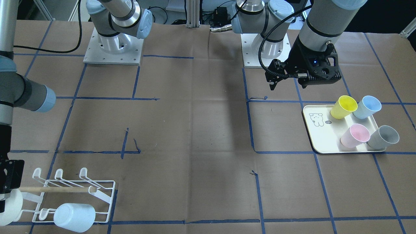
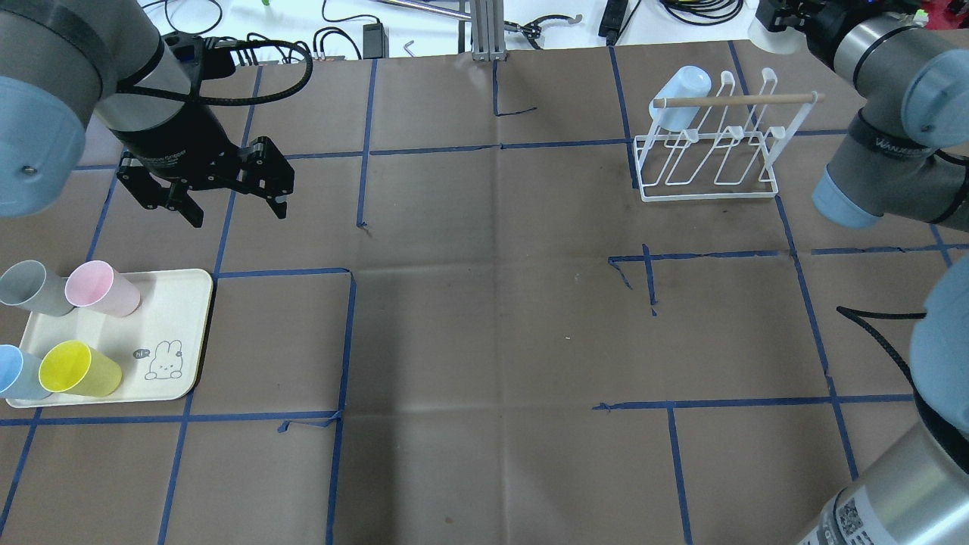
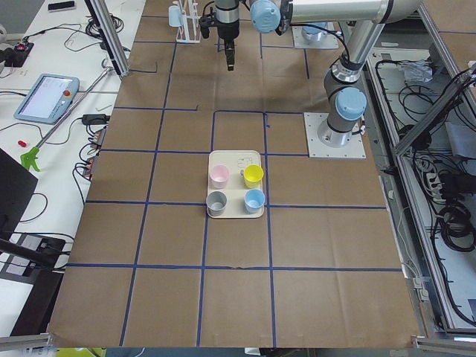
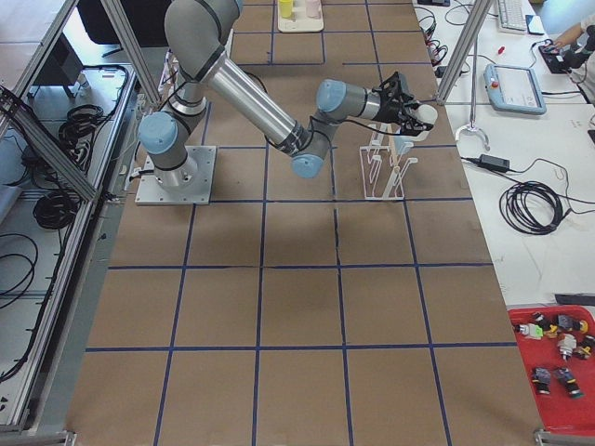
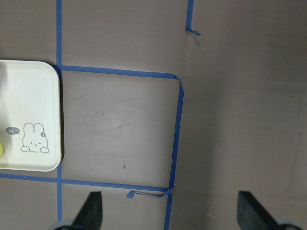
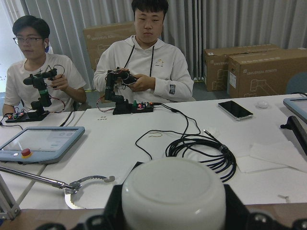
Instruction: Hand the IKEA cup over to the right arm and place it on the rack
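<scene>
My right gripper (image 6: 172, 206) is shut on a white cup (image 6: 172, 189), which fills the bottom of the right wrist view. It holds the cup at the end of the white wire rack (image 1: 74, 191), beside the tip of the wooden dowel (image 1: 55, 189). The cup also shows in the front view (image 1: 9, 203) and the right side view (image 4: 425, 116). A pale blue cup (image 1: 74, 217) hangs upside down on a rack prong. My left gripper (image 2: 231, 204) is open and empty, hovering above the table just beyond the cream tray (image 2: 178, 318).
The tray holds yellow (image 2: 79, 369), blue (image 2: 17, 372), pink (image 2: 102, 288) and grey (image 2: 34, 288) cups. Two arm base plates (image 1: 113, 48) stand at the robot's edge. Two operators (image 6: 144, 62) sit at a desk beyond the rack.
</scene>
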Robot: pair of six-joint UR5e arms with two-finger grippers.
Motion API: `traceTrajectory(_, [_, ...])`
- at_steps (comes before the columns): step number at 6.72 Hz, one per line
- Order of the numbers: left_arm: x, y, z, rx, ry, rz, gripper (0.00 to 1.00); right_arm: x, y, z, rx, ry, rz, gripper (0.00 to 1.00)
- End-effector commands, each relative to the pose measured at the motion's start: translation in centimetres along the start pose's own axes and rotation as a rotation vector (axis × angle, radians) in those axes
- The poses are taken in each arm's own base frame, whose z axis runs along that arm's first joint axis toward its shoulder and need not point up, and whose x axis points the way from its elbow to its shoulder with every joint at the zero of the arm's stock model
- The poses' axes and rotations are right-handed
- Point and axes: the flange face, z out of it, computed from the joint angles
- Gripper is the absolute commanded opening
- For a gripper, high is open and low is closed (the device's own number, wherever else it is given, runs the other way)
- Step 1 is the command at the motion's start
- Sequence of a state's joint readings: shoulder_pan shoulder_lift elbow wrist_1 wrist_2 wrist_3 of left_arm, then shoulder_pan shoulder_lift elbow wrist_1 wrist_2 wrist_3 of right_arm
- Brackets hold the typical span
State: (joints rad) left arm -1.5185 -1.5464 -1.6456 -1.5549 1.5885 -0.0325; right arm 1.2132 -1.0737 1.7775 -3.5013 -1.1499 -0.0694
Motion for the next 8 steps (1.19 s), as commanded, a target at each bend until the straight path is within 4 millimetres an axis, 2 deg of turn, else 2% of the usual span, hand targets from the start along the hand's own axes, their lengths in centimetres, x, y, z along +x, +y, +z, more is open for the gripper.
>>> traceTrajectory(1, [0.1,-0.1,-0.1,0.008,0.003,0.0,0.99,2.0,2.0,3.0,0.011,0.01,-0.029,0.09])
traceTrajectory(4, [0.1,-0.1,-0.1,0.01,0.003,-0.017,0.99,2.4,4.3,4.2,-0.027,0.008,-0.027,0.09])
traceTrajectory(5, [0.1,-0.1,-0.1,0.011,0.003,-0.017,0.99,2.3,4.6,4.1,-0.034,0.009,-0.022,0.09])
traceTrajectory(8, [0.2,-0.1,-0.2,0.016,0.004,-0.014,0.99,2.7,7.1,3.2,-0.09,0.016,0.001,0.11])
